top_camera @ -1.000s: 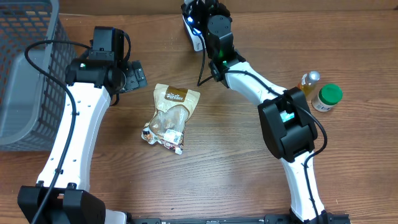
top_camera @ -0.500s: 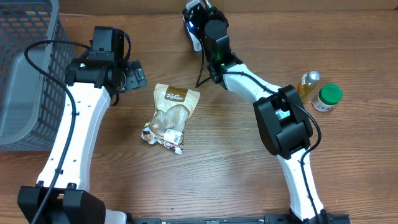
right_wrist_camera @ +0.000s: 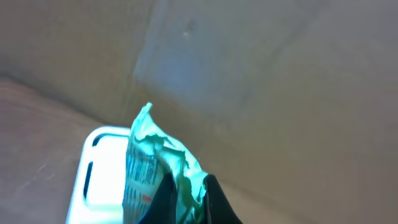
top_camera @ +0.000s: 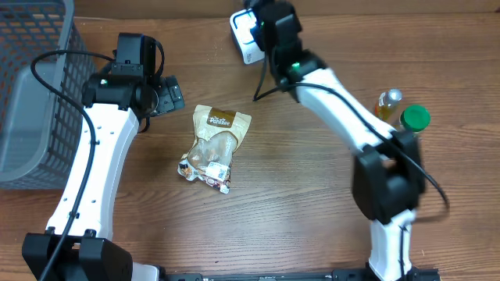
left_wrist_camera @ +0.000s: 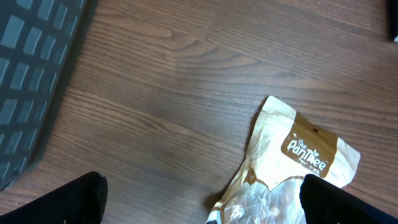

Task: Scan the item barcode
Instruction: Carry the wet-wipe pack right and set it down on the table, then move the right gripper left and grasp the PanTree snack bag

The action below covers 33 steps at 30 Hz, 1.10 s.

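Looking thin and crinkly, the small packet point(right_wrist_camera: 149, 165) is most likely very light and soft, so it will bend and rustle and could slip or fold over if it is only held by a corner. I think the best place to hold it is low on its body, away from the black barcode lines point(right_wrist_camera: 140, 171), so the lines stay flat and nothing covers them. Right now it is pinched tight between the two dark fingers of the right end effector point(right_wrist_camera: 186, 196), which is closed on it, and the pale green top of the packet sticks up past the fingertips. Just behind and under it sits the white scanner point(right_wrist_camera: 99, 177), at the far edge of the surface point(top_camera: 297, 203) (I cannot tell if the packet touches the scanner or hangs a little above it). From above, the right arm looks blurry over that same white box. The left end effector point(left_wrist_camera: 205, 199) has its fingers spread as wide as they go and holds nothing; it hangs beside a brown snack bag point(top_camera: 212, 148) lying flat near the middle. A grey basket point(top_camera: 31, 94) stands at the left side, and a small bottle point(top_camera: 388, 101) and a green-lidded jar point(top_camera: 412, 121) stand at the right.
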Tool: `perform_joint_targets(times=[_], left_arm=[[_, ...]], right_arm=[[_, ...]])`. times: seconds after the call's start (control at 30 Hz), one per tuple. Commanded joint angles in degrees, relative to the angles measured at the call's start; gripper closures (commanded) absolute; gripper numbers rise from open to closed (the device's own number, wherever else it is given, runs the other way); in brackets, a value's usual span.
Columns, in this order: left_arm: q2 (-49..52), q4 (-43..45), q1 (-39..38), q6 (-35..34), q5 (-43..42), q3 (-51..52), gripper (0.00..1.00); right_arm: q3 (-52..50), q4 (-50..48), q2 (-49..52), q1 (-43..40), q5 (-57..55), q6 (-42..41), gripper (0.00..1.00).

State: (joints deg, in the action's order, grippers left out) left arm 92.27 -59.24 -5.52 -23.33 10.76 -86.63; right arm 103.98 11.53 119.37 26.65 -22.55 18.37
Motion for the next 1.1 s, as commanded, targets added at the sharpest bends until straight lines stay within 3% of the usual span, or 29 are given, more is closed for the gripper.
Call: perform_joint_targets(times=[0.0,0.17,0.3,0.43,0.63,0.67,0.7,0.73,0.8,0.83,0.97,1.07], left_arm=[[-0.1,-0.1,-0.2,1.5,0.2,-0.6,0.00],[-0.1,-0.1,-0.2,1.5,0.2,-0.6,0.01],[-0.1,-0.1,-0.2,1.5,0.2,-0.6,0.00],[-0.1,-0.1,-0.2,1.5,0.2,-0.6,0.00],[-0.1,-0.1,-0.2,1.5,0.2,-0.6,0.00],[-0.1,-0.1,-0.2,1.5,0.2,-0.6,0.01],[-0.1,-0.1,-0.2,1.5,0.2,-0.6,0.01],[-0.1,-0.1,-0.2,1.5,0.2,-0.6,0.01],[-0.1,-0.1,-0.2,1.5,0.2,-0.6,0.00],[-0.1,-0.1,-0.2,1.5,0.2,-0.6,0.00],[-0.1,-0.1,-0.2,1.5,0.2,-0.6,0.00],[-0.1,-0.1,-0.2,1.5,0.2,-0.6,0.00]], right_arm=[[1.7,13.2,-7.1,-2.1,1.7,-13.0,0.96],[1.4,40.6,-7.1,-4.0,10.1,-18.6,0.96],[-1.8,55.7,-6.7,-5.9,12.7,-19.6,0.96],[-7.5,61.1,-6.6,-8.8,12.6,-19.9,0.96],[-12.0,59.9,-6.6,-13.4,12.6,-20.0,0.96],[-12.5,59.2,-6.6,-14.2,12.6,-20.0,0.87],[-12.8,58.6,-6.6,-14.8,12.6,-20.0,0.53],[-12.9,58.0,-6.6,-15.1,12.6,-20.0,0.33],[-12.9,56.6,-6.6,-15.5,12.6,-21.6,0.05],[-12.9,55.9,-6.6,-15.5,12.8,-22.4,0.01],[-12.9,53.5,-6.6,-14.4,13.6,-27.5,0.00],[-12.6,51.0,-6.6,-12.0,22.7,-27.4,0.00]])
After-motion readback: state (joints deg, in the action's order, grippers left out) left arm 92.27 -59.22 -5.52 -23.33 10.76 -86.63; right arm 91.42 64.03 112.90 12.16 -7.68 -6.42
